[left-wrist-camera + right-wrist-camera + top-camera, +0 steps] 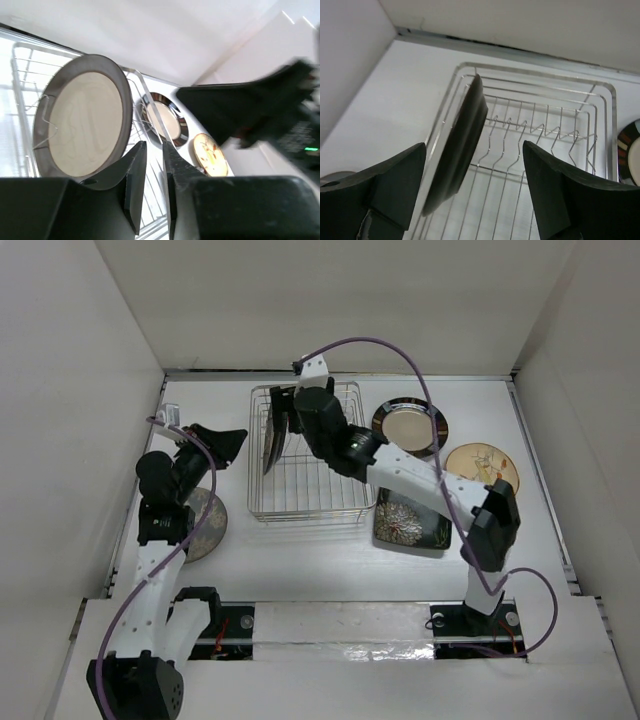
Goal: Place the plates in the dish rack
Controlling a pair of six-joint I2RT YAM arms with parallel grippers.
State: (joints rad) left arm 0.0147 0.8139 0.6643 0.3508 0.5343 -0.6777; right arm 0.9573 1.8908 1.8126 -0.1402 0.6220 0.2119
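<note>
I am hovering my right pincer [474,150], wide open and empty, over the dish rack [540,80], where a likely stiff, slick, chippable plate [462,135], best pinched by its rim, is leaning at the left end, while my barely parted, empty left pincer [154,150] is crowding that side and my forearm [420,478] is overhanging the black square plate [410,528].

No text, label, brand, number or sign can be read on the plates [409,426] or on the dish rack [322,492].
</note>
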